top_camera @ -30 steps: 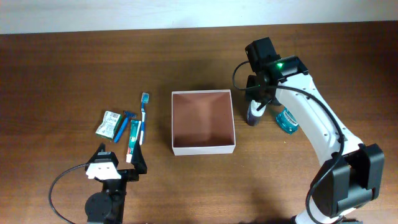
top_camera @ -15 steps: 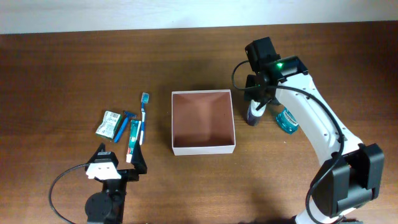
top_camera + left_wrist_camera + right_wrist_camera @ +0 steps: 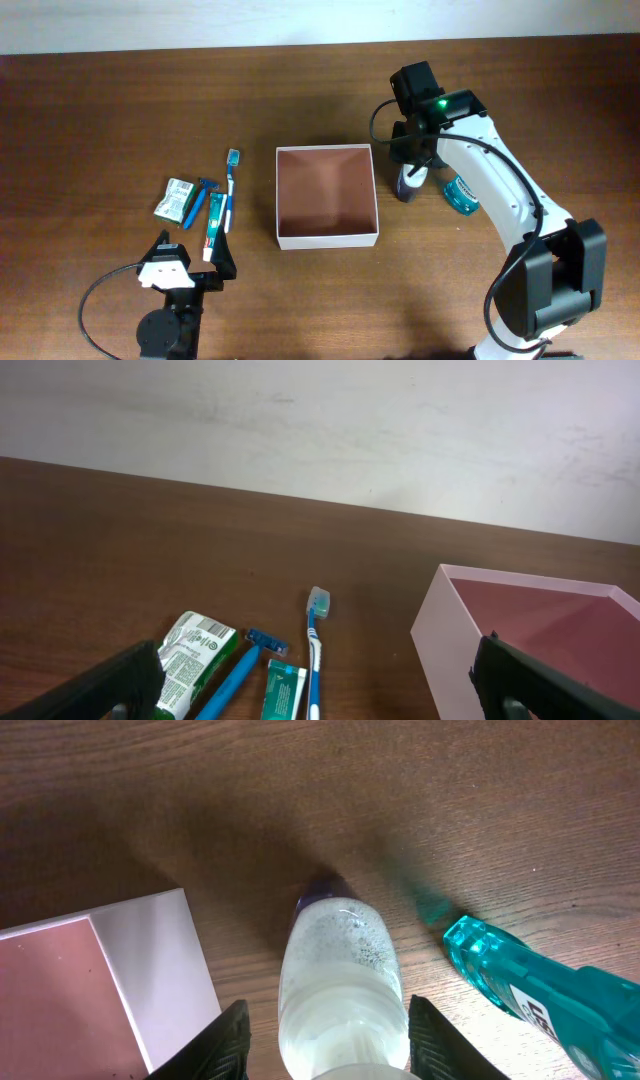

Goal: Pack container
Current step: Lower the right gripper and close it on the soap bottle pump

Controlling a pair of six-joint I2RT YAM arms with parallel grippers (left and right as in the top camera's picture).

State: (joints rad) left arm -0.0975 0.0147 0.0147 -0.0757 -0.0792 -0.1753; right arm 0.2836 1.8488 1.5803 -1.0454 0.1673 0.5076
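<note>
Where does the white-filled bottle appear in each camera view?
Overhead: white-filled bottle just right of the container, right of centre.
Left wrist: not in it.
Right wrist: bottom centre, between the fingers.
Shared landmark: the container, seen in all three: centre overhead, right edge in left wrist, bottom left in right wrist.

Dark brown wooden tabletop point(image 3: 120, 110) fills the overhead view, its grain running side to side with a faint sheen. Along the far edge a pale off-white wall point(image 3: 400, 430) rises, plain, with a few faint scuffs. The light is soft and even, the shadows blurry.
</note>
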